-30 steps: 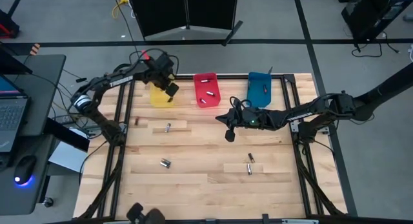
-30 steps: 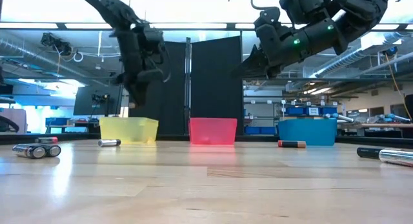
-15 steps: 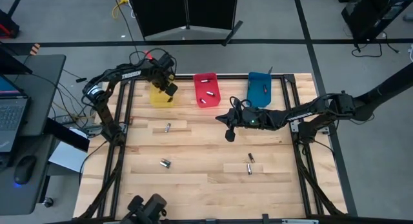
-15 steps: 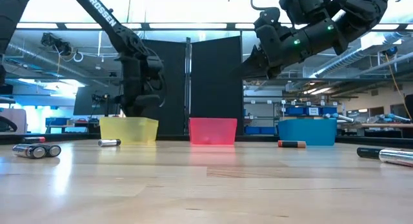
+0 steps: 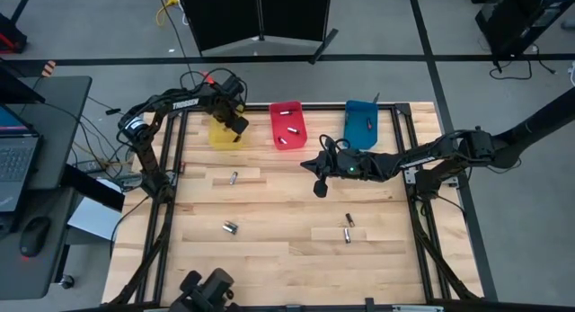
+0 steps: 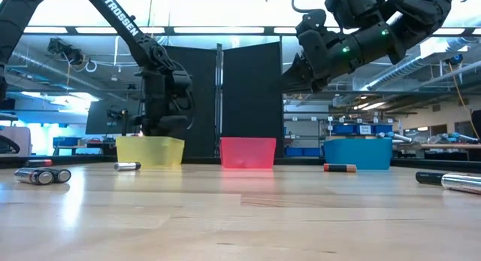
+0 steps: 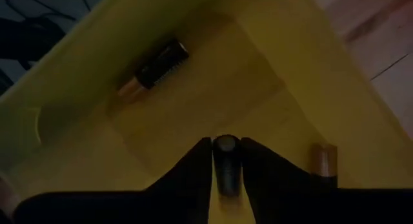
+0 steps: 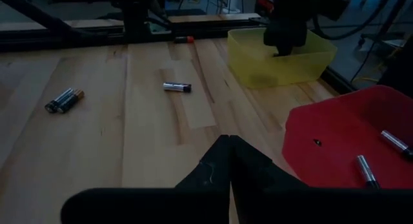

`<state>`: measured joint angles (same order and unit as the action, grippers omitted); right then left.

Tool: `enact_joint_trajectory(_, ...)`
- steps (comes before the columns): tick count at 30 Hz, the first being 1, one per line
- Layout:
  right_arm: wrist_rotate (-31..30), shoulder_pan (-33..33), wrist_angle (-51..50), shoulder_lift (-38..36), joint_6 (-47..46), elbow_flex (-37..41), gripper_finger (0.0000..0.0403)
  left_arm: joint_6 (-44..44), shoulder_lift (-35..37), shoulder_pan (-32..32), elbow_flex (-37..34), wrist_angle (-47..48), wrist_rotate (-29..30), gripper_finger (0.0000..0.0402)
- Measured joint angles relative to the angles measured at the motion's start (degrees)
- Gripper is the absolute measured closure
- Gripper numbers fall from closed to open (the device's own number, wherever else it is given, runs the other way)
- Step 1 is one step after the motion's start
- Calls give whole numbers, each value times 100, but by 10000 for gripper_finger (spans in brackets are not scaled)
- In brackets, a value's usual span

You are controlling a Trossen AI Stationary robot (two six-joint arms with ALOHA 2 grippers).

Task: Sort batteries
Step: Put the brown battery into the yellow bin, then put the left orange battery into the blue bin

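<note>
My left gripper (image 5: 234,126) points down into the yellow bin (image 5: 221,134) at the table's far left, shut on a small dark battery (image 7: 226,161). Two more batteries (image 7: 153,70) (image 7: 324,159) lie on that bin's floor. The red bin (image 5: 287,125) holds a few silvery batteries (image 8: 369,170). Loose batteries lie on the wood (image 5: 234,178) (image 5: 231,227) (image 5: 348,231). My right gripper (image 5: 307,164) hangs shut and holds nothing, above the table near the red bin. My left gripper pinches the dark battery's sides (image 7: 226,175) between its two fingers (image 7: 199,169). The fingers come from above, pointing steeply down, and lie along the battery. Its free end (image 7: 226,144) points at the yellow bin's floor and is clear of it.
The blue bin (image 5: 361,123) stands at the far right of the row of bins. A pair of batteries (image 6: 41,175) and single ones (image 6: 126,166) (image 6: 340,168) lie on the table in the low view. Black frame rails (image 5: 171,168) run along both table sides.
My left gripper has sunk from above the yellow bin down to its rim, shifting slightly toward the table's left edge. The right arm has kept still.
</note>
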<state>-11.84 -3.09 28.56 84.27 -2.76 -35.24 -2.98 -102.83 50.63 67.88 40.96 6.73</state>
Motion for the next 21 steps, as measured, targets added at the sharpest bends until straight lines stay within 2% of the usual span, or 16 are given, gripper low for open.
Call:
enact_joint_trajectory(13,0,-2,-81,0,-2,0,391,94,57,-48,0,-36,6,265)
enact_joint_trajectory(21,0,-2,-121,0,-4,0,391,146,413,-127,0,-21,117,230)
